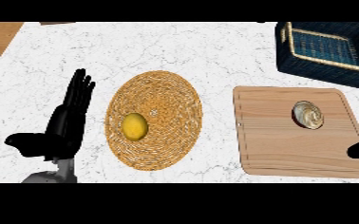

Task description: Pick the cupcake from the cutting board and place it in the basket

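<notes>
Cupcake [307, 114] on cutting board [294, 132], dark basket [319, 52] beyond.
My left hand [67, 118] rests, fingers straight; right hand [354, 150] barely shows, fingers untellable.

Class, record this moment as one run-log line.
swirl-topped cupcake: on wooden cutting board | dark woven basket: no cupcake | left hand: open, resting | right hand: board edge

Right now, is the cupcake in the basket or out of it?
Out. The cupcake sits on the cutting board, apart from the basket at the upper right.
</notes>
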